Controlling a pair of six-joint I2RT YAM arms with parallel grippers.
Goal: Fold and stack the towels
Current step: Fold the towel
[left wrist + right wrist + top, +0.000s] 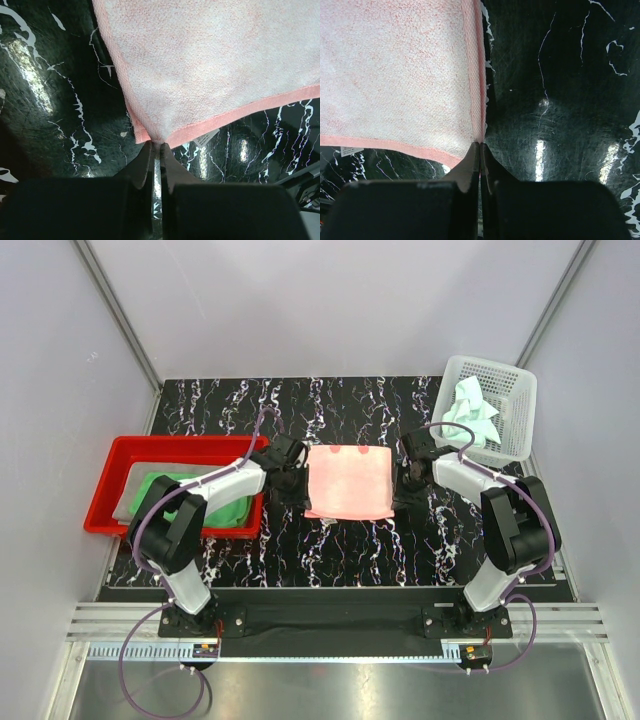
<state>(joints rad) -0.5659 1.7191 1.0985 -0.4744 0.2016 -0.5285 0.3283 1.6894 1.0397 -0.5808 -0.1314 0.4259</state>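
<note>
Black marbled table [330, 540] lies beneath me, with the salmon-pink towel [348, 483] stretched between my two grippers. My left gripper [159, 146] is clamped on one corner at its very tips and my right gripper [480, 145] on another, the cloth fanning out ahead of both. I judge this is the fold itself. Next, both grippers must open and let go of the corners.

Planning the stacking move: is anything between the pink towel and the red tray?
No loose object shows between the pink towel and red tray; only the left arm, its pincer shut on the towel's corner, crosses there.
</note>
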